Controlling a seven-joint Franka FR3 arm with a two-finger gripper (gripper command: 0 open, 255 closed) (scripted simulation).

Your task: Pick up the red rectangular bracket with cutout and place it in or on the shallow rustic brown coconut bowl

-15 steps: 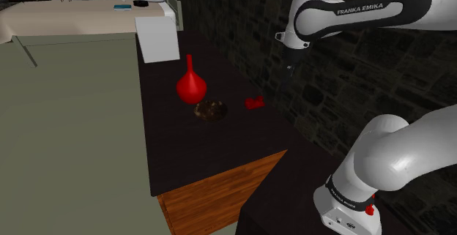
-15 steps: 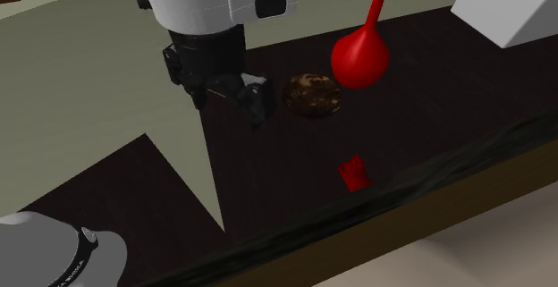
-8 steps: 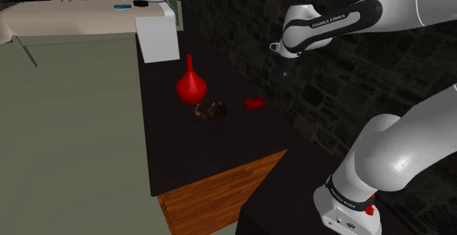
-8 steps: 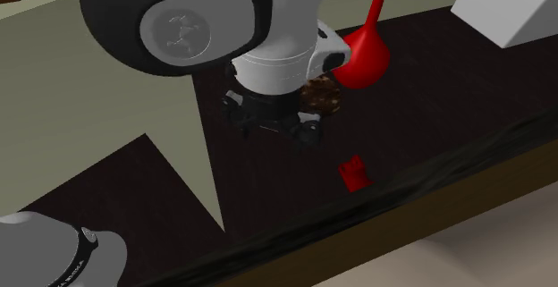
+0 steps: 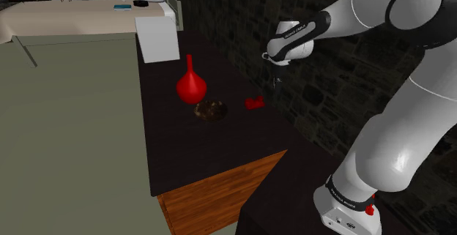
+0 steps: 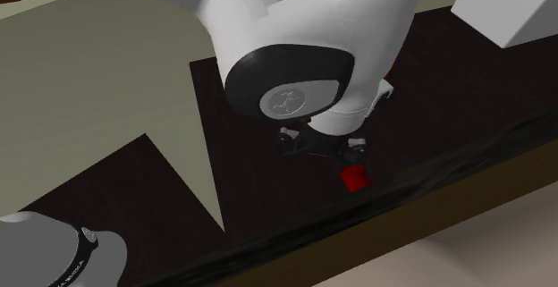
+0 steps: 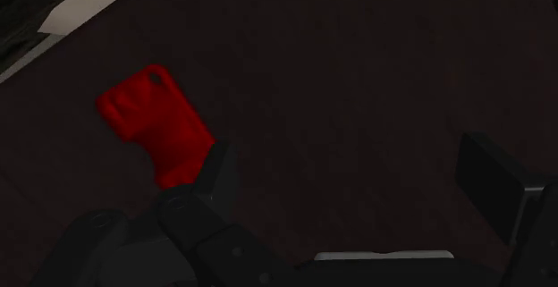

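**Inspector:** Shoulder view first. Where is the bracket?

**Assistant:** The red bracket (image 5: 254, 102) lies flat on the dark surface (image 5: 183, 153), close to the stone wall (image 5: 227, 21). The brown bowl (image 5: 211, 110) sits near it, toward the shoulder view's left, and the two are apart. A red vase (image 5: 191, 86) stands upright just behind the bowl. A white box (image 5: 159, 38) stands farther back.

**Inspector:** And the tool?

**Assistant:** The tool (image 5: 275, 84) hangs above the bracket on the white arm (image 5: 410, 87), clear of the surface. It is dark against the wall, so I cannot tell its opening from here.

**Inspector:** Second exterior view?

**Assistant:** The arm's large white link (image 6: 308, 44) crosses the middle. The tool (image 6: 322, 146) points down beneath it. The bracket (image 6: 354, 178) lies just below it, near the surface's front edge (image 6: 429, 187).

**Inspector:** Wrist view?

**Assistant:** Here the opening is plain. The fingers (image 7: 217, 171) stand wide apart with bare surface (image 7: 358, 80) between them, and the tool (image 7: 353, 178) grips nothing. The bracket (image 7: 156, 124) lies outside the gap, beside one finger. That finger's tip overlaps its near end. I cannot tell whether they touch.
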